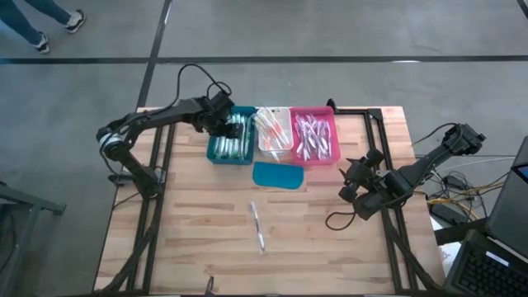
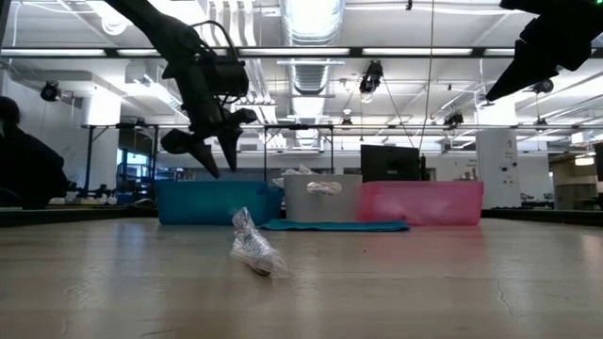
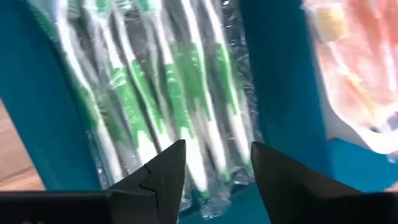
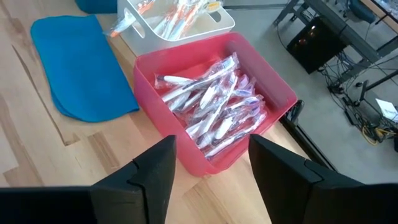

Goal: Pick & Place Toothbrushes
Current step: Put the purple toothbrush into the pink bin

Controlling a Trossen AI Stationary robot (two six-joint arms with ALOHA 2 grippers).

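Observation:
Green-and-white wrapped toothbrushes point(image 3: 155, 87) lie side by side in the teal bin point(image 1: 230, 139). My left gripper point(image 3: 216, 180) hangs open just above them, nothing between its fingers; the low view shows it point(image 2: 211, 151) clear above the bin's rim. Orange toothbrushes point(image 1: 272, 128) fill the white bin point(image 1: 275, 150), and pink-purple ones point(image 4: 211, 102) fill the pink bin point(image 1: 314, 138). One wrapped toothbrush point(image 1: 257, 225) lies flat on the table's middle, nearer the front. My right gripper point(image 4: 211, 174) waits open above the table's right side, pointing at the pink bin.
The three bins stand in a row at the table's far edge. A flat teal lid point(image 1: 278, 175) lies just in front of them. Bare wood point(image 1: 190, 239) spreads around the lone toothbrush. Cables and equipment sit beyond the right edge.

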